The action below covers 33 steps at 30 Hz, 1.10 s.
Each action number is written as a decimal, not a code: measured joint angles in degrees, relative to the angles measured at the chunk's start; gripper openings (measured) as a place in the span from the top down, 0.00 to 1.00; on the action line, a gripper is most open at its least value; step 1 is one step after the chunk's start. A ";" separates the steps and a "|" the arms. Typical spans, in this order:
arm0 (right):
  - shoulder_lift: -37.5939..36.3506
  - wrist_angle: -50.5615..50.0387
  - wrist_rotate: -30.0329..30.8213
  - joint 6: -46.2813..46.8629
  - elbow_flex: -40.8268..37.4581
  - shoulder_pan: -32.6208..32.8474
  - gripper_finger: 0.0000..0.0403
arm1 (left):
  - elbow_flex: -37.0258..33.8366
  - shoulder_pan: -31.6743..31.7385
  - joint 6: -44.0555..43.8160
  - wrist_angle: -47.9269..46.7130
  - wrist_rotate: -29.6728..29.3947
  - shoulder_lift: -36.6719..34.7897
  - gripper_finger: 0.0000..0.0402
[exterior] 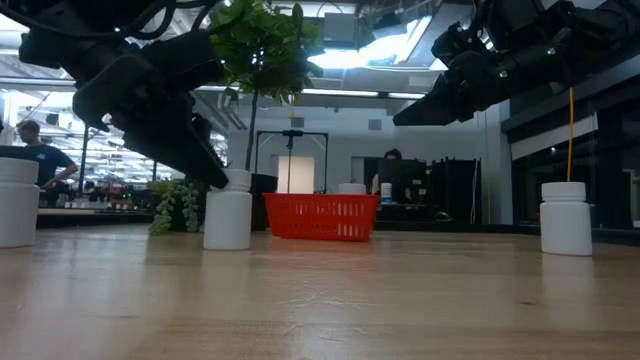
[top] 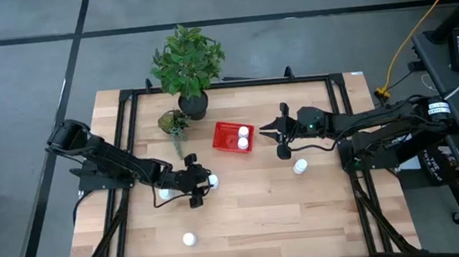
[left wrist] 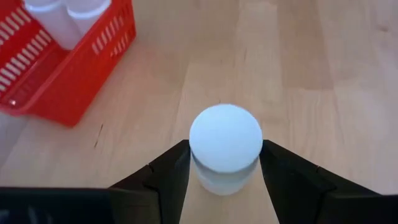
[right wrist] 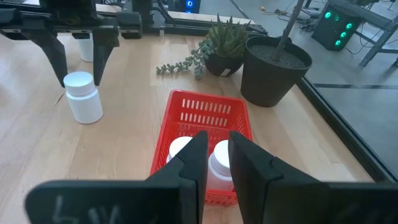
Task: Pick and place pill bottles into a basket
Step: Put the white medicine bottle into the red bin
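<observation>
High view: your left pincer [top: 204, 187] is sitting lower centre-left of the frame, its fingers standing on either side of a pill bottle [top: 213, 181] on the wooden counter [top: 256, 227]. The red basket [top: 224, 135] is lying just above centre with two bottles [top: 244, 137] inside. Your right pincer [top: 268, 128] is hovering just right of the basket. Another bottle [top: 301, 166] is standing right of centre, one [top: 189, 239] at lower left, and one [top: 165, 194] is peeking out by the left arm. A potted plant [top: 188, 65] and a small succulent [top: 172, 122] are sitting at upper centre.

Low view: the basket [exterior: 320, 216] is showing mid-frame; the bottle [exterior: 228, 218] left of it is standing upright beneath the left pincer [exterior: 212, 170]. Further bottles are standing at far left [exterior: 18, 200] and far right [exterior: 566, 218]. A person [exterior: 40, 160] is showing in the room at far left.

Left wrist view: the fingers [left wrist: 168, 180] are flanking the bottle [left wrist: 225, 146] at lower centre, wide, not clearly squeezing it; the basket [left wrist: 68, 68] is filling the upper left.

Right wrist view: the right pincer [right wrist: 215, 158] is narrow and holding nothing, above the basket [right wrist: 208, 118] and its bottles [right wrist: 219, 163].
</observation>
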 joint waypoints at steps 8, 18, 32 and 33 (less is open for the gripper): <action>0.00 -0.11 0.00 0.00 0.00 -0.01 0.83 | 0.00 0.00 0.64 0.78 0.31 -0.04 0.53; 0.00 -0.15 0.00 0.02 0.02 -0.02 0.83 | 0.00 -0.02 0.64 1.01 1.52 -0.04 0.53; 0.00 -0.15 0.00 -0.01 0.02 -0.01 0.83 | 0.00 0.00 2.62 0.98 1.85 -0.07 0.64; 0.00 -0.17 0.00 -0.02 0.02 0.00 0.83 | 0.00 0.00 2.84 0.98 2.02 -0.09 0.64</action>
